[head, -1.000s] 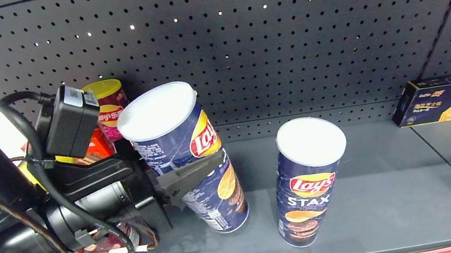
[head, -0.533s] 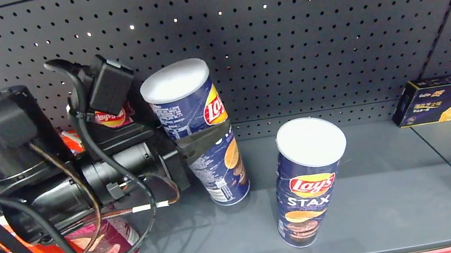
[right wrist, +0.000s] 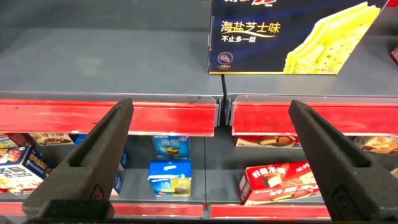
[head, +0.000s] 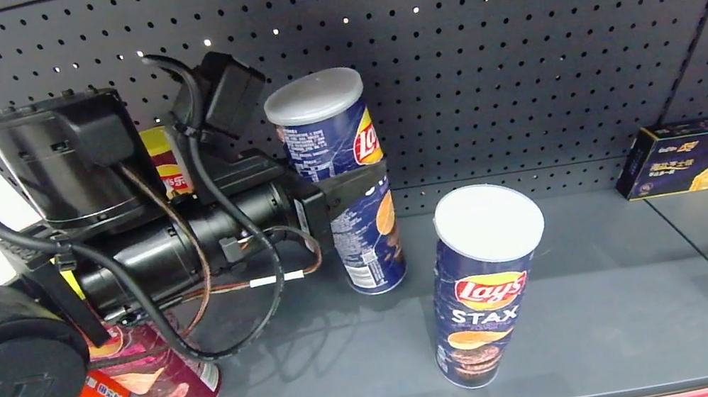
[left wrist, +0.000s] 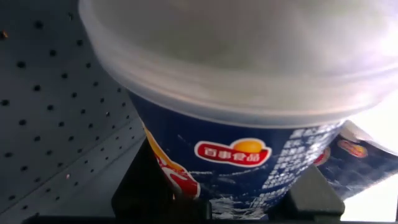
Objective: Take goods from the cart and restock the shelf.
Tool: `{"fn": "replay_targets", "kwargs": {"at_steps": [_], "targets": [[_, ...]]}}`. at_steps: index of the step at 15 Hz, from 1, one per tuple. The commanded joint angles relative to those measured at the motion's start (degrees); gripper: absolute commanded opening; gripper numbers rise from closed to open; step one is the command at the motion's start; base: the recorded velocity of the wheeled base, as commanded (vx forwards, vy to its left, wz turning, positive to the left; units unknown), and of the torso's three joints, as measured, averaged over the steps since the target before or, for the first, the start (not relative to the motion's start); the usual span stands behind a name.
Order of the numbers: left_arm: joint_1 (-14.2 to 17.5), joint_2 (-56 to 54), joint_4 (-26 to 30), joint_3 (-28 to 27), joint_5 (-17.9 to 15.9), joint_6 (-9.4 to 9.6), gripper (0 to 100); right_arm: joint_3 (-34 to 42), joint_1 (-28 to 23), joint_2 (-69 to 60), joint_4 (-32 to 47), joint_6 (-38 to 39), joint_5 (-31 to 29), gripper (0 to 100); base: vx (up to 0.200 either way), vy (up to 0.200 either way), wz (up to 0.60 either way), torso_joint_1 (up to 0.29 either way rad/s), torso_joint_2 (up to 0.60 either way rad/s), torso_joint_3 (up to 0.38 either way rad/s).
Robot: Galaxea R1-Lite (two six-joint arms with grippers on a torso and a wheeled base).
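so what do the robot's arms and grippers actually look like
The left arm is matte black with round joint housings, looping black cables, a thin brown wire, a white tag and a boxy black camera module. The left gripper and right gripper have dark grey, wedge-shaped fingers tapering to blunt tips.

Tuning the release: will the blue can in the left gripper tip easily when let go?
Probably, if nudged: the can is tall and narrow, gripped mid-body by the left gripper. Round, so it would likely roll on the shelf if it fell. Walls seem stiff: no dent shows at the fingers.
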Motion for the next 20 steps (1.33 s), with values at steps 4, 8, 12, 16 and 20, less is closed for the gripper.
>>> {"fn": "replay_targets", "kwargs": {"at_steps": [4, 8, 12, 16, 20], "targets": [[-0.9, 1.8, 3.0, -2.6, 1.0, 0.26, 0, 0.0, 0.0, 0.1, 0.0, 0.0, 0.0, 100, 0.000, 0.000, 0.00, 0.000, 0.00, 0.000], [-0.9, 2.2, 10.9, -8.4, 2.6, 0.26, 0, 0.0, 0.0, 0.1, 0.0, 0.0, 0.0, 100, 0.000, 0.000, 0.00, 0.000, 0.00, 0.000], [-1.2, 6.2, 11.0, -10.9, 3.6, 0.26, 0, 0.0, 0.0, 0.1, 0.0, 0.0, 0.0, 100, 0.000, 0.000, 0.00, 0.000, 0.00, 0.000], [-2.5, 9.1, 11.1, -14.2, 3.8, 0.17, 0, 0.0, 0.0, 0.1, 0.0, 0.0, 0.0, 100, 0.000, 0.000, 0.00, 0.000, 0.00, 0.000], [-2.1, 13.2, 10.7, -17.6, 4.2, 2.37, 0, 0.0, 0.0, 0.1, -0.1, 0.0, 0.0, 100, 0.000, 0.000, 0.00, 0.000, 0.00, 0.000]]}}
